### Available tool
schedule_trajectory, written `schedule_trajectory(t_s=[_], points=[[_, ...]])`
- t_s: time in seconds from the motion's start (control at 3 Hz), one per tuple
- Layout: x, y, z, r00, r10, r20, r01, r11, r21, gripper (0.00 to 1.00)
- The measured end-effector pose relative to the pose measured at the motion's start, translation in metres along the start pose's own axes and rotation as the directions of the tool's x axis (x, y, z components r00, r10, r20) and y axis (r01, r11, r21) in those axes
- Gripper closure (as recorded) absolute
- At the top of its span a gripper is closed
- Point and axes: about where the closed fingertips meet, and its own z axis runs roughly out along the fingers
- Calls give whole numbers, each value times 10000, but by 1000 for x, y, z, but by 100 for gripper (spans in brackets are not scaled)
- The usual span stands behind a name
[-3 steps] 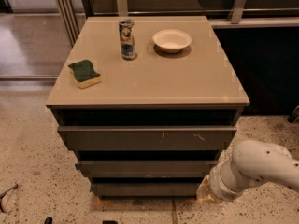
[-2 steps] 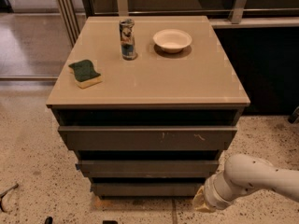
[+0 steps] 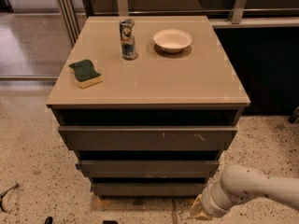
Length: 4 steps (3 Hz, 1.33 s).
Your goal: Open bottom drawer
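Observation:
The bottom drawer (image 3: 149, 189) is a plain dark grey-brown front, the lowest of the cabinet's three, and it sits shut, just above the floor. My white arm (image 3: 252, 190) reaches in from the lower right. My gripper (image 3: 198, 211) is low at the frame's bottom edge, just right of and slightly below the bottom drawer's right end. Its tan fingers show there.
The middle drawer (image 3: 147, 168) and the wide, scratched top drawer (image 3: 147, 138) are above it. On the cabinet top (image 3: 187, 83) stand a can (image 3: 127, 39), a white bowl (image 3: 172, 40) and a green sponge (image 3: 86, 73). Speckled floor lies around; dark cabinets stand at the right.
My arm has moved down and a little left, bringing the gripper lower beside the bottom drawer's right end. The drawers have not moved.

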Motion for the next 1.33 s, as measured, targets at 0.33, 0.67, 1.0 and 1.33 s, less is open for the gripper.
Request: schedule_trajectory(t_s=[0.33, 0.67, 1.0, 1.33], points=[[14, -11, 20, 9982, -527, 290, 505, 9960, 731, 100], [29, -44, 63, 9878, -960, 1225, 699, 9769, 2021, 100], [41, -79, 106, 9757, -1067, 1915, 583, 9684, 2427, 100], [47, -92, 124, 9729, -878, 2141, 324, 9678, 2495, 83]])
